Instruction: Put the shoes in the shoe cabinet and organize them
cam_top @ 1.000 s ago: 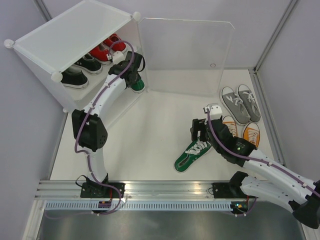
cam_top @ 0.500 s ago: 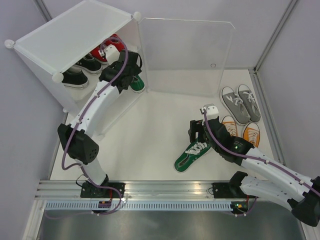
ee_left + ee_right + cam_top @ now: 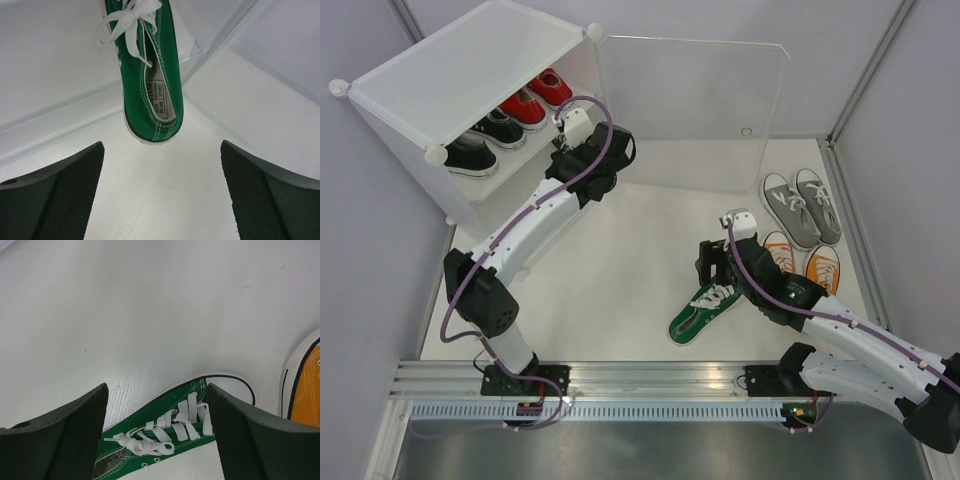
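- The right gripper (image 3: pixel 157 387) is hovering with its fingers spread wide and gripping nothing. It is straddling the green shoe on the table (image 3: pixel 170 440), whose laced middle is lying between the two pads.
- The step in hand is probably picking up this second green shoe.
- To do it well, the gripper should be coming straight down and closing across the canvas sides at the laces. It should not be pinching the loose bow, which would likely slip.
- A grip near the shoe's middle should be keeping it level for the carry toward ten o'clock.
- The left gripper (image 3: pixel 161 150) is standing fully released and empty. The green shoe on the shelf (image 3: pixel 150 85) is sitting at its twelve o'clock, heel toward the fingers and apart from both.
- The mate should be landing just beside that shoe, toe the same way.
- The left arm is filling the mouth of the shoe cabinet (image 3: pixel 460 70), so it is standing in the way until it clears.
- The orange pair (image 3: pixel 800 262) is lying close at two o'clock of the table shoe, and one orange toe is showing near the right finger.
- The grey pair (image 3: pixel 805 205) is lying further out at one o'clock.
- The red pair (image 3: pixel 535 100) and black pair (image 3: pixel 485 135) are sitting on an upper tier.
- The door panel (image 3: pixel 690 110) is standing open at twelve o'clock of the table (image 3: pixel 620 260), bordering the carry path.
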`<action>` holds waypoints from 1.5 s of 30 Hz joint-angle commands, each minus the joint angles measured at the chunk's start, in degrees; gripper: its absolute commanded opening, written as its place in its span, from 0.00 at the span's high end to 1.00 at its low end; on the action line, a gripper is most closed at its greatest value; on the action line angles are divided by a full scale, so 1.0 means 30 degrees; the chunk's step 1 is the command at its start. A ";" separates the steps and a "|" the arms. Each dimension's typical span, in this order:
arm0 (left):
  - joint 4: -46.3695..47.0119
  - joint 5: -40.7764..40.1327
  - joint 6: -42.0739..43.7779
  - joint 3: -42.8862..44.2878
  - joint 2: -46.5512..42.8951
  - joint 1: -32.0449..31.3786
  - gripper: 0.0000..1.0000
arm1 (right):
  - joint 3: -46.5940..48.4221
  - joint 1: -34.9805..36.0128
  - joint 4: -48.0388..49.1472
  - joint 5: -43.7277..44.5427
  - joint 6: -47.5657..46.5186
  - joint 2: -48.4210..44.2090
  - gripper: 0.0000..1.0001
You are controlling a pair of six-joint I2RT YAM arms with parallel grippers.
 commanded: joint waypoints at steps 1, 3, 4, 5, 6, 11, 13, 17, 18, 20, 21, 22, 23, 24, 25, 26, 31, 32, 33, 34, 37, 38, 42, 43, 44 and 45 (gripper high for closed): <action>0.0377 -0.1638 0.0059 -0.0662 0.0438 -0.0018 0.00 | -0.0102 -0.0061 0.0611 -0.0156 -0.0146 -0.0272 0.16; 0.0435 -0.2137 -0.0206 -0.0781 0.0962 -0.0077 0.00 | -0.0131 -0.0061 0.0698 -0.0157 -0.0146 -0.0330 0.16; 0.0435 -0.2167 -0.0235 -0.0695 0.1170 -0.0106 0.00 | -0.0160 -0.0061 0.0670 -0.0186 -0.0146 -0.0359 0.16; 0.0435 -0.2283 -0.0149 -0.0549 0.1433 -0.0107 0.00 | -0.0161 -0.0061 0.0699 -0.0186 -0.0146 -0.0330 0.17; 0.0406 -0.2342 -0.0090 -0.0402 0.1783 -0.0107 0.00 | -0.0161 -0.0032 0.0728 -0.0186 -0.0204 -0.0330 0.17; 0.0435 -0.2781 -0.0031 0.0740 0.3601 -0.0106 0.03 | -0.0190 -0.0061 0.0758 -0.0274 -0.0176 -0.0330 0.17; 0.0406 -0.2870 -0.0001 0.1150 0.4011 -0.0048 0.04 | -0.0219 -0.0061 0.0787 -0.0274 -0.0176 -0.0330 0.17; 0.0406 -0.3367 0.0086 0.1620 0.4628 0.0127 0.10 | -0.0219 -0.0032 0.0787 -0.0303 -0.0234 -0.0272 0.17; 0.0406 -0.3426 0.0087 0.1679 0.4658 0.0186 0.12 | -0.0248 -0.0061 0.0787 -0.0303 -0.0205 -0.0272 0.17; 0.0435 -0.3311 0.0116 0.1767 0.4745 0.0478 0.19 | -0.0248 -0.0032 0.0787 -0.0303 -0.0205 -0.0330 0.17; 0.0406 -0.3281 0.0203 0.1941 0.4804 0.0537 0.22 | -0.0277 -0.0061 0.0874 -0.0274 -0.0205 -0.0301 0.17; 0.0406 -0.3251 0.0320 0.2059 0.4862 0.0625 0.26 | -0.0278 -0.0061 0.0904 -0.0303 -0.0205 -0.0301 0.17; 0.0435 -0.3396 0.0582 0.2147 0.4921 0.0655 0.37 | -0.0278 -0.0032 0.0904 -0.0332 -0.0205 -0.0243 0.17; 0.0435 -0.3514 0.0701 0.2322 0.4951 0.0655 0.44 | -0.0249 -0.0061 0.0904 -0.0303 -0.0205 -0.0213 0.17; 0.0435 -0.3573 0.0963 0.2498 0.5009 0.0684 0.55 | -0.0248 -0.0061 0.0904 -0.0303 -0.0205 -0.0213 0.17; 0.0435 -0.3689 0.1081 0.2616 0.5009 0.0713 0.58 | -0.0248 -0.0061 0.0846 -0.0303 -0.0234 -0.0213 0.17; 0.0493 -0.4041 0.1725 0.3611 0.5506 0.1094 0.71 | -0.0336 -0.0061 0.0933 -0.0274 -0.0205 -0.0330 0.17; 0.0523 -0.4245 0.1843 0.3816 0.5653 0.1153 0.71 | -0.0336 -0.0061 0.0933 -0.0274 -0.0234 -0.0388 0.17; 0.0552 -0.4305 0.1960 0.4282 0.5770 0.1356 0.71 | -0.0336 -0.0061 0.0933 -0.0274 -0.0205 -0.0360 0.17; 0.0552 -0.4306 0.2136 0.4490 0.6119 0.1474 0.71 | -0.0365 -0.0061 0.0933 -0.0303 -0.0205 -0.0360 0.17; 0.0552 -0.4248 0.2254 0.5194 0.6648 0.1972 0.71 | -0.0337 -0.0061 0.0933 -0.0303 -0.0234 -0.0301 0.17; 0.0610 -0.4189 0.2225 0.5282 0.6737 0.2118 0.70 | -0.0336 -0.0061 0.0933 -0.0303 -0.0234 -0.0272 0.17; 0.1458 -0.3984 0.2721 0.5429 0.7177 0.2558 0.64 | -0.0366 -0.0061 0.0992 -0.0303 -0.0234 -0.0155 0.17; 0.1779 -0.3896 0.3129 0.5458 0.7322 0.2588 0.62 | -0.0366 -0.0032 0.0992 -0.0303 -0.0234 -0.0067 0.17; 0.2421 -0.3809 0.3452 0.5459 0.7556 0.2589 0.60 | -0.0366 -0.0032 0.1050 -0.0332 -0.0234 -0.0009 0.17; 0.2746 -0.3779 0.3659 0.5430 0.7703 0.2647 0.59 | -0.0366 -0.0061 0.1022 -0.0361 -0.0234 0.0050 0.17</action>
